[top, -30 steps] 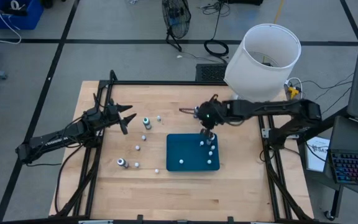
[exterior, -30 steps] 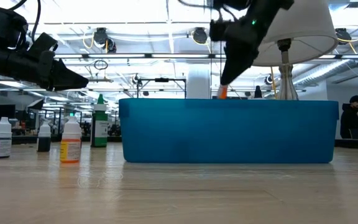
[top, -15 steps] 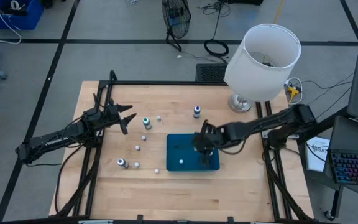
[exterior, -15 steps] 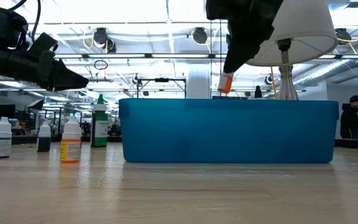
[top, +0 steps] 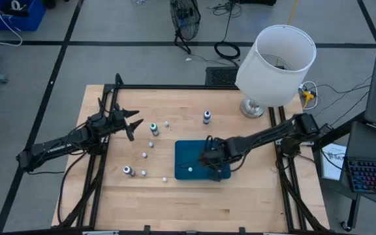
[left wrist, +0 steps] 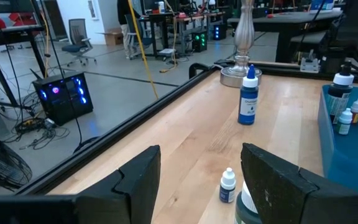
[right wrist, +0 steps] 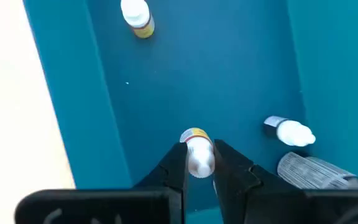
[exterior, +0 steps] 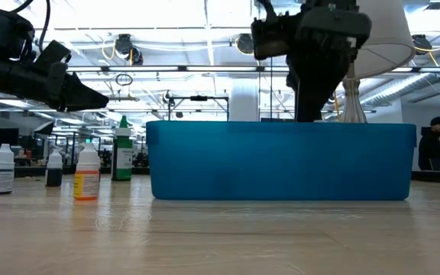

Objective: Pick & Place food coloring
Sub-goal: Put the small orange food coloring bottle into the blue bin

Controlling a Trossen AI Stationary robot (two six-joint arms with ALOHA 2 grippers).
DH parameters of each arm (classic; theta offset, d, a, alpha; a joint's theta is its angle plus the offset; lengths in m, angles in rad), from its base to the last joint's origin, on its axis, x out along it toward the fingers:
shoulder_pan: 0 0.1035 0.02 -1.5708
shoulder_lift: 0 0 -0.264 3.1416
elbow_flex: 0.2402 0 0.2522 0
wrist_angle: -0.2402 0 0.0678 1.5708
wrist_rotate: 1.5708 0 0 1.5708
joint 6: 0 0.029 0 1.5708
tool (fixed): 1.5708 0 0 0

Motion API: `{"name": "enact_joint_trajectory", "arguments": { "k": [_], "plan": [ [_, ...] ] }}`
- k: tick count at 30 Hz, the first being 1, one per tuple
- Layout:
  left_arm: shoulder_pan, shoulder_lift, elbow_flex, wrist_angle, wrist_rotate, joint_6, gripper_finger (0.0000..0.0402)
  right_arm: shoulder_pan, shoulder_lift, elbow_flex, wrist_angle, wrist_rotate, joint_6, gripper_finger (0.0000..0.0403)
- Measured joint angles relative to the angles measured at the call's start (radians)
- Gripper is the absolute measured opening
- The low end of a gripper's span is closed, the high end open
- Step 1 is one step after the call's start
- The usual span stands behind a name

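Where tray point(exterior: 281, 160) hides it, wrist cam shows bottle point(right wrist: 197, 152)

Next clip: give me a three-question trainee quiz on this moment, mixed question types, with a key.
1. True or false: the right gripper is shut on a small bottle over the teal tray.
2. Which gripper hangs clear of the tray, over the table's left side? A) left B) right
3. Fill in: the blue-bodied bottle stands on the table between the tray and the ____.

Key: 1 true. 2 A, the left gripper, open and empty. 3 lamp.
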State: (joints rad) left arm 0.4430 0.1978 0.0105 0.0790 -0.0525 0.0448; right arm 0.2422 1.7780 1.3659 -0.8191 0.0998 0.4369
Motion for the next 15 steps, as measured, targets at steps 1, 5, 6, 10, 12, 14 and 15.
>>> {"name": "enact_joint_trajectory", "arguments": {
  "k": [1,5,6,10,12,14,15],
  "plan": [
    [0.0,0.0,0.0,0.0,0.0,0.0,0.0225,0.0,0.01,0.0,0.003,0.0,-0.003,0.004],
    [0.0,0.0,0.0,0.0,0.0,0.0,0.0225,-0.005,0.051,0.0,0.005,0.0,-0.009,0.004],
    [0.0,0.0,0.0,0.0,0.0,0.0,0.0225,-0.006,0.057,0.0,0.006,0.0,-0.011,0.004],
    [0.0,0.0,0.0,0.0,0.0,0.0,0.0225,-0.006,0.079,0.0,0.015,0.0,-0.017,0.004],
    [0.0,0.0,0.0,0.0,0.0,0.0,0.0225,-0.006,0.089,-0.001,0.021,0.0,-0.018,0.004],
    [0.0,0.0,0.0,0.0,0.0,0.0,0.0225,-0.007,0.098,-0.001,0.026,-0.002,-0.018,0.004],
    [0.0,0.0,0.0,0.0,0.0,0.0,0.0225,-0.007,0.102,-0.001,0.027,-0.009,-0.019,0.004]
  ]
}}
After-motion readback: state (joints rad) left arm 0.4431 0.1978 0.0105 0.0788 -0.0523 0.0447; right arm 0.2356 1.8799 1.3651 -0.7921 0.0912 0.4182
